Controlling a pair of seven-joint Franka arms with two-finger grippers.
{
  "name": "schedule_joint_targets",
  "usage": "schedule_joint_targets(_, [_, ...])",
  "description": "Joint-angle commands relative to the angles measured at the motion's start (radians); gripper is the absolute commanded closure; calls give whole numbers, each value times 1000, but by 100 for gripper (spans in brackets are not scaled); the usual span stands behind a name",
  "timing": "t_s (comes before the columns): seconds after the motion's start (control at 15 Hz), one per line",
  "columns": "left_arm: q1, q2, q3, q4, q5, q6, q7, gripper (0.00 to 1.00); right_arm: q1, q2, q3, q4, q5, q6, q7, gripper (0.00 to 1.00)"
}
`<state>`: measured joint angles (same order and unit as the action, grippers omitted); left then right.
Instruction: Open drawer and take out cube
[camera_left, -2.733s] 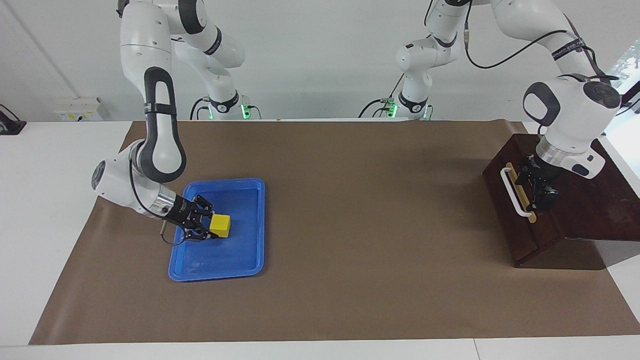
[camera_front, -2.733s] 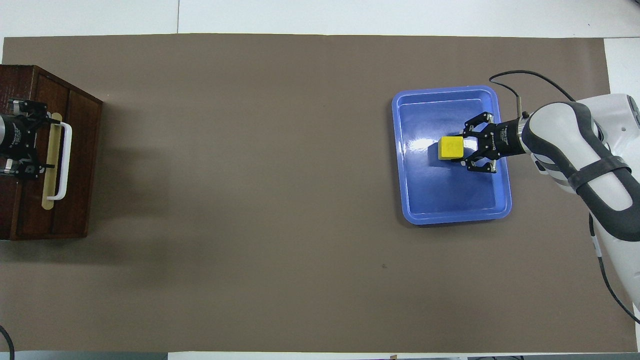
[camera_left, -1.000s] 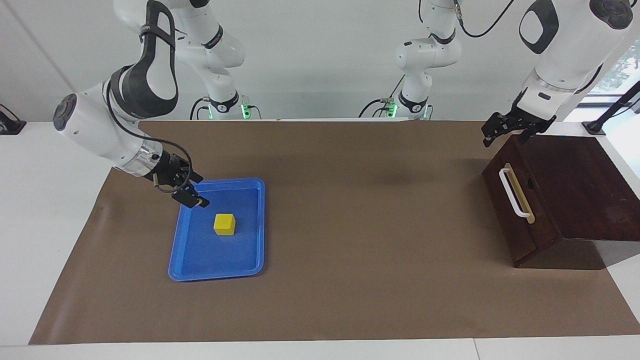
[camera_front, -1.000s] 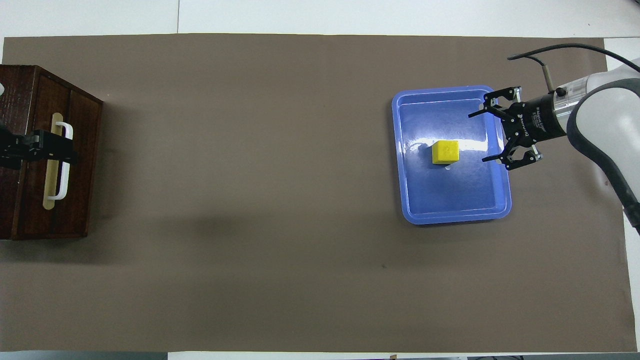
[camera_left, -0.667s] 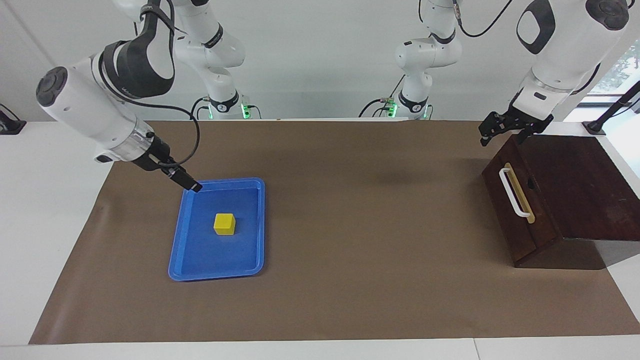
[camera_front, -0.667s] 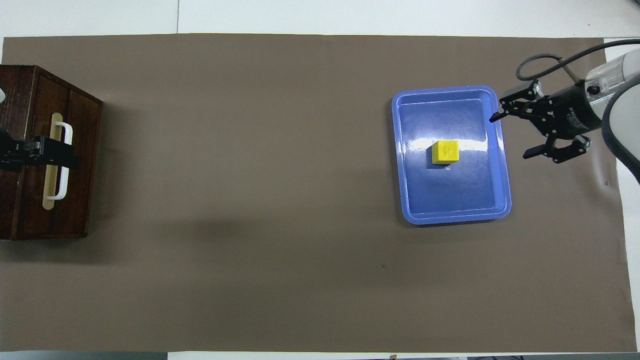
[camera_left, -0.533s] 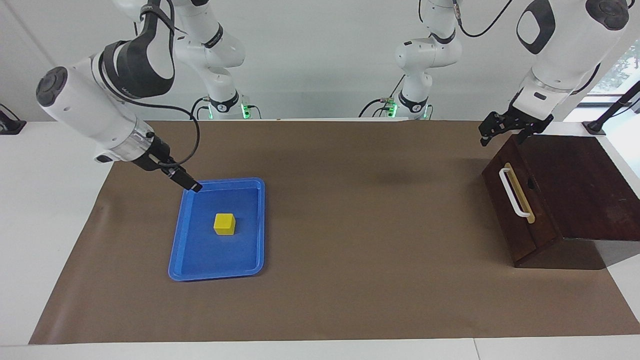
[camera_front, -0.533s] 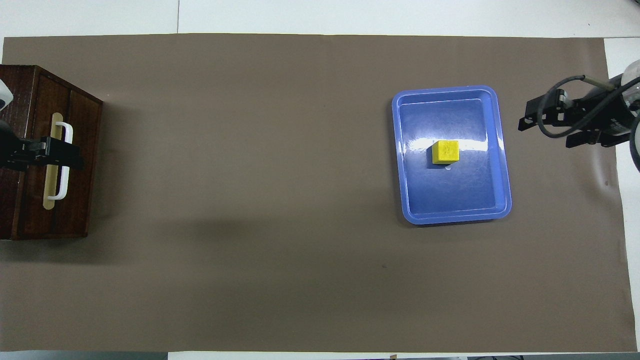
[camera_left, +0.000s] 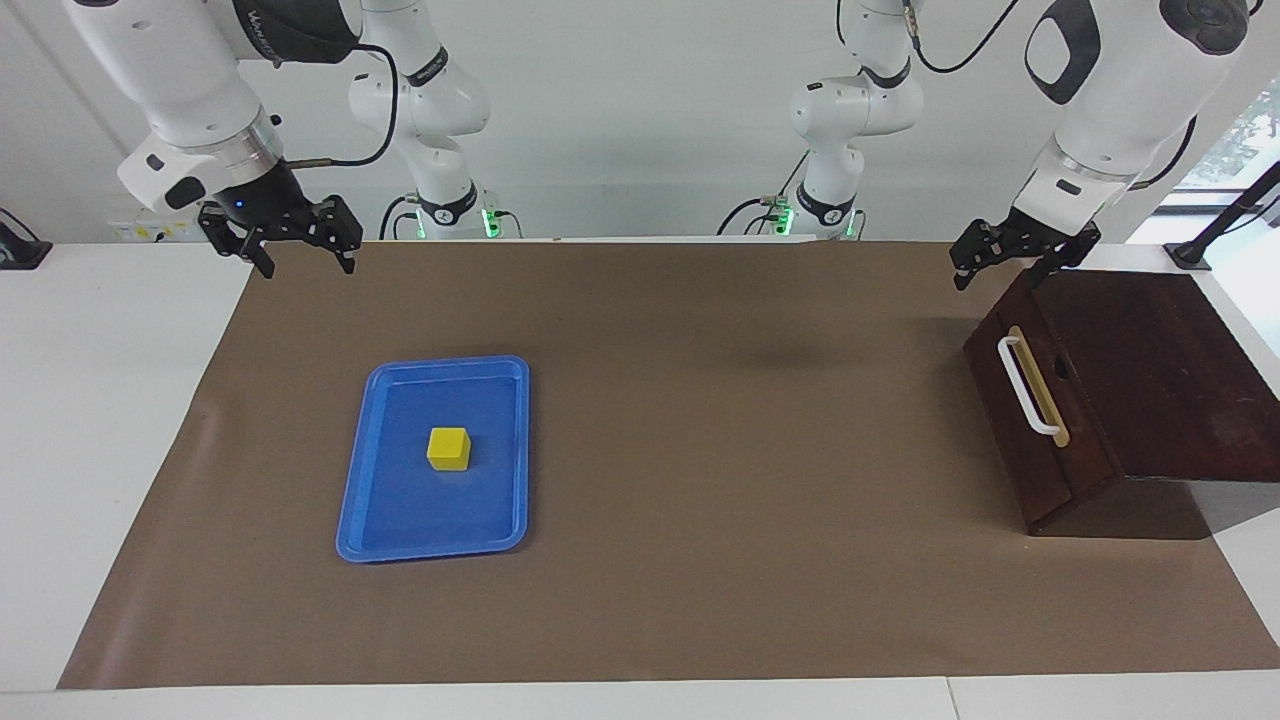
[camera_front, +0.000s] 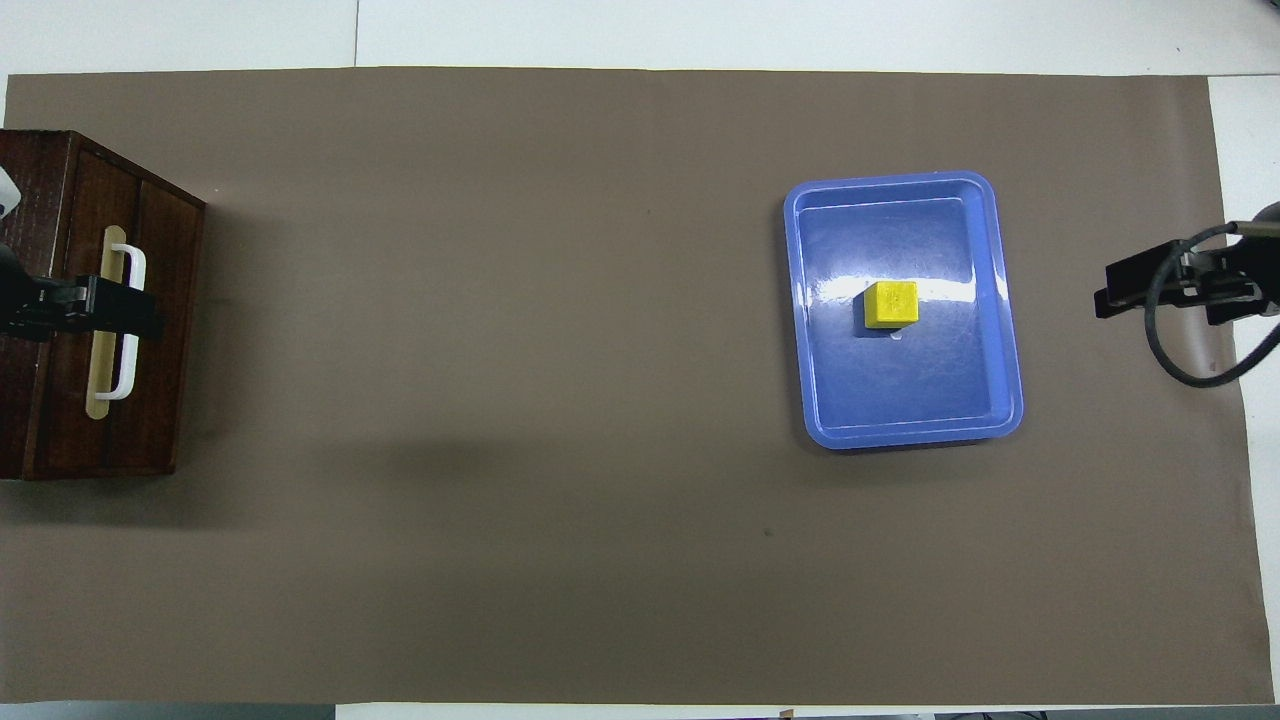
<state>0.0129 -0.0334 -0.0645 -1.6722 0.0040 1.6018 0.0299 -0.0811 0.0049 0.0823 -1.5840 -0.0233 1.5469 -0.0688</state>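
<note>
Yellow cube you see sits in the blue tray, drawer shut, left gripper wide over the box corner, right gripper wide over the mat corner.

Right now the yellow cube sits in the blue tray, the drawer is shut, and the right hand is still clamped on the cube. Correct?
Not quite. In the facing view the right hand is raised and open, clear of the cube. The cube does sit in the blue tray, and the drawer is shut.
</note>
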Motion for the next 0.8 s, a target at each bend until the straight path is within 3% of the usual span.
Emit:
schedule_joint_targets(0.0, [-27,-5,20,6,-10,-3,15,0,-28,-13,13,-48,-18,33,-32,0])
schedule_joint_targets(0.33, [-34,-13,22,12,-9,-8,13,0,-29,1,-1,-12,2,-50,-29,0])
schedule_joint_targets(0.73, [-33,-22,23,16,-7,-33,9,0,-29,4,-3,-4,2,-57,-29,0])
